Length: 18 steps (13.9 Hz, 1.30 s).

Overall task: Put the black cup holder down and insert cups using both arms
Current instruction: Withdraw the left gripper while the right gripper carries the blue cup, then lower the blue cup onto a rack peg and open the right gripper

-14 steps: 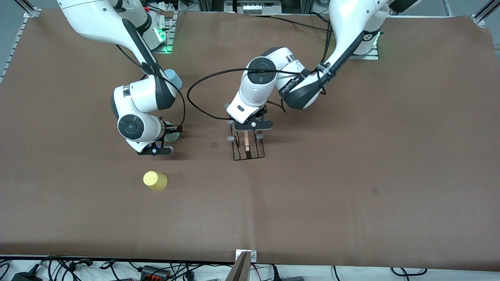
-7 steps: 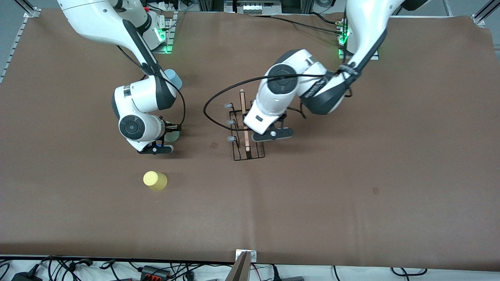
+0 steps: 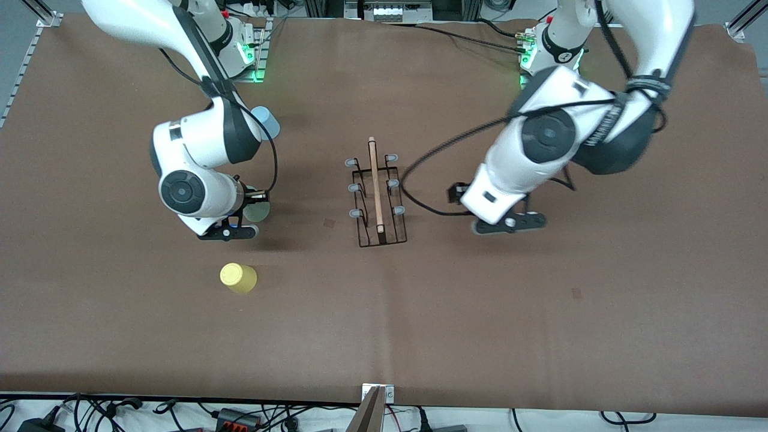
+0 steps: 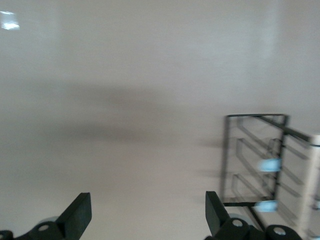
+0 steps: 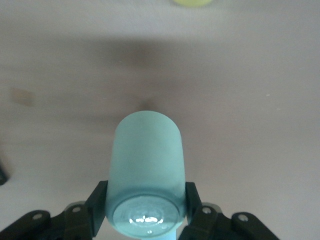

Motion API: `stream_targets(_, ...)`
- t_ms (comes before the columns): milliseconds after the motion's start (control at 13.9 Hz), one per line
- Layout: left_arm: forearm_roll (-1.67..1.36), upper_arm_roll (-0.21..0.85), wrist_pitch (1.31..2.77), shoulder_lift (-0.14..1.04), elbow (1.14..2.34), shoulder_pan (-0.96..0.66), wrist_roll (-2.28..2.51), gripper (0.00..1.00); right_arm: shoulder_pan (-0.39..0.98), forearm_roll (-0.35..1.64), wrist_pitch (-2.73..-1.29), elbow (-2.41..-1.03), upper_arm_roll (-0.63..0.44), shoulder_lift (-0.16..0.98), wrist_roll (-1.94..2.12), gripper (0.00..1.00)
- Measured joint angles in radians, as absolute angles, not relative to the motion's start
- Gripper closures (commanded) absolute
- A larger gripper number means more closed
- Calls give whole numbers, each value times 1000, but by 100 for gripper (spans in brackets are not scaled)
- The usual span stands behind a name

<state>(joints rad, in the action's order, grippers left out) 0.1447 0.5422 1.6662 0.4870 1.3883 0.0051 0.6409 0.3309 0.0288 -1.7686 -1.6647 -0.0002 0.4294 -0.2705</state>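
Basically brown tabletop [image 3: 540, 336], rack [image 3: 378, 198] mid, cables [image 3: 180, 414] at edge

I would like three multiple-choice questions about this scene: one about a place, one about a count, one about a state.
1. Where is the yellow cup?
A. on the table, nearer the front camera than the right gripper
B. in the black cup holder
C. in the left gripper

2. How many cups sit in the holder?
A. two
B. one
C. none

3. The left gripper is:
A. shut on the holder
B. open, holding nothing
C. shut on a cup

Answers: 1 A, it stands alone on the table. 2 C, every peg is bare. 3 B, its fingers are spread over bare table.
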Motion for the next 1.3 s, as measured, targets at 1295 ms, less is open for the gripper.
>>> stream_targets(1295,58,194,1649,69,1665,173,187,0,627,240,-1727,-1475,11,481,-596,86)
